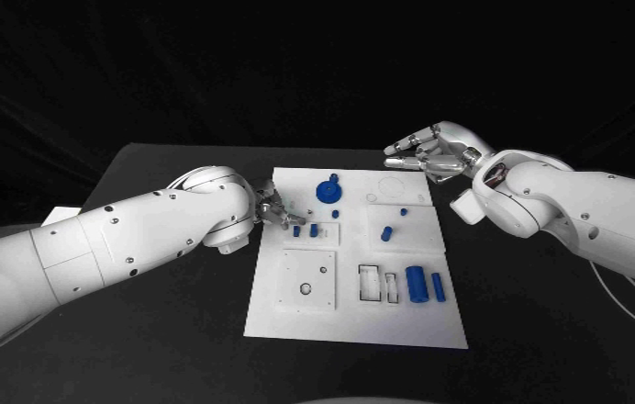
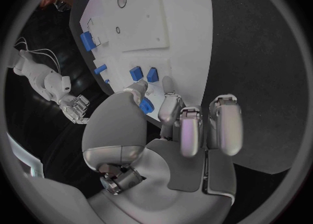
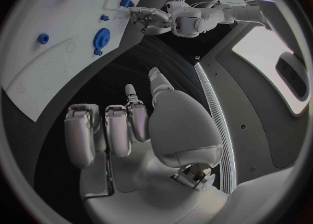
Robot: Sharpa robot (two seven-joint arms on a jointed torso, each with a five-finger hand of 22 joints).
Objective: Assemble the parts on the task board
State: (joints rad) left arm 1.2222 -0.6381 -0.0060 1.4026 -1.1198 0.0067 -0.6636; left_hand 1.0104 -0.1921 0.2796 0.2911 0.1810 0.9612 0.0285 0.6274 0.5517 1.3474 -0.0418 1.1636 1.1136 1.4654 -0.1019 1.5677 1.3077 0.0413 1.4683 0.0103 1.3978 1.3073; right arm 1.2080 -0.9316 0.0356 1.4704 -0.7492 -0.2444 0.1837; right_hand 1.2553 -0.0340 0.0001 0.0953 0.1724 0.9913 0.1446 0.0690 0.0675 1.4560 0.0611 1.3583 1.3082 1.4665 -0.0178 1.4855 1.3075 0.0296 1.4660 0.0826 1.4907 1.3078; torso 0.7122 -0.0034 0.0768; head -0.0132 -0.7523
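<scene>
Task board (image 1: 357,317) mid-table, left hand's fingertips (image 1: 279,213) at its left edge beside two small parts (image 1: 306,231), right hand (image 1: 434,154) behind its far right corner

One task board (image 1: 355,312), two hands, several blue parts (image 1: 416,284)

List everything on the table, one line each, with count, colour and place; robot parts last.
task board: one, white, middle of the table.
gear: one, blue, far part of the board.
long parts: two, blue, side by side on the board's near right.
small parts: several, blue, across the board's middle; exact count unclear.
table: one, black, under the board.
left hand: silver, at the board's left edge, a small blue part at its fingertips.
right hand: silver, raised beyond the board's far right corner, holding nothing.
</scene>
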